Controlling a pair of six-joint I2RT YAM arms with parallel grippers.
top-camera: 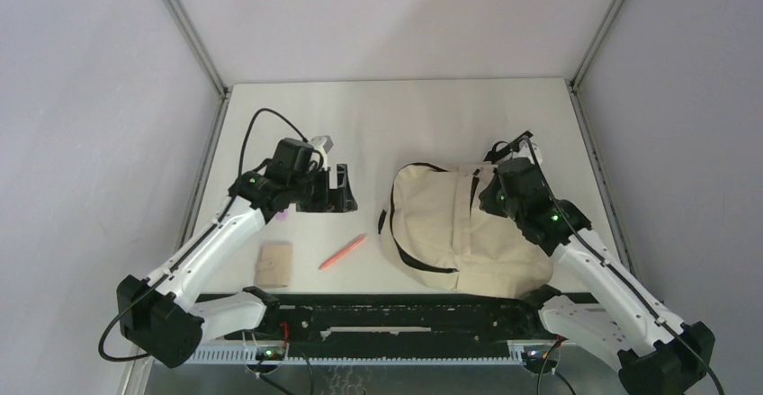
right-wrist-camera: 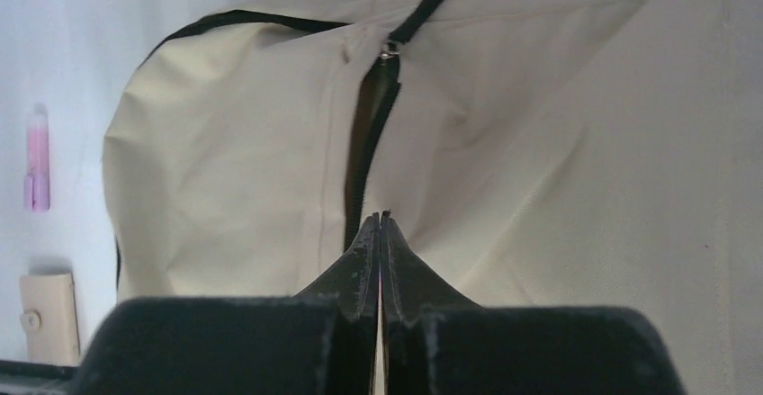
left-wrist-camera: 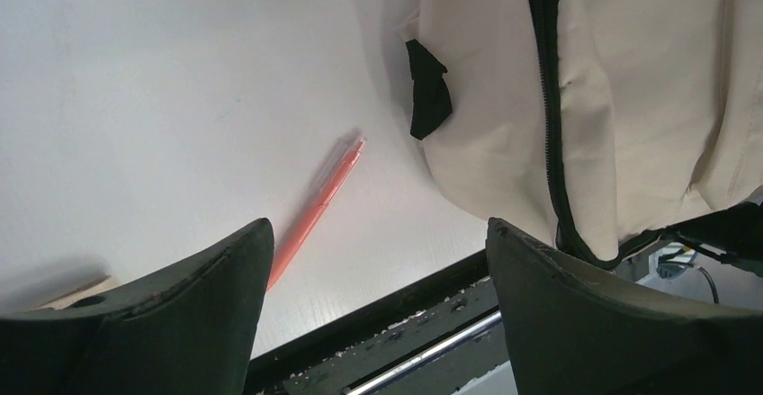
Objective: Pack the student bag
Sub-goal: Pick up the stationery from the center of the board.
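Cream bag (top-camera: pixel 459 233) (top view): lies flat on the right half of the white table (top-camera: pixel 405 125), its near edge at the table's front rail.
Left gripper (top-camera: pixel 346 188) (top view): hangs above the table left of the bag, apart from it, fingers spread.
Right arm (top-camera: pixel 576 251) (top view): reaches over the bag's far right part.
Orange pen (top-camera: pixel 343 252) (top view): lies slanted on the table between the tan block (top-camera: pixel 273 264) and the bag.
Left gripper (left-wrist-camera: pixel 378 233) (left wrist view): jaws wide, nothing between them; pen (left-wrist-camera: pixel 315 215) on the table below.
Bag (left-wrist-camera: pixel 486 98) (left wrist view): fills the right side, with a black zipper (left-wrist-camera: pixel 547 98) and a black strap tab (left-wrist-camera: pixel 428 89).
Right gripper (right-wrist-camera: pixel 381 219) (right wrist view): fingers pressed together, tips at the bag's (right-wrist-camera: pixel 558 188) zipper line; cannot tell whether cloth is pinched.
Zipper (right-wrist-camera: pixel 373 134) (right wrist view): partly parted below its pull.
Pink stick (right-wrist-camera: pixel 37 170) (right wrist view): lies left of the bag, tan block (right-wrist-camera: pixel 49 318) nearer.
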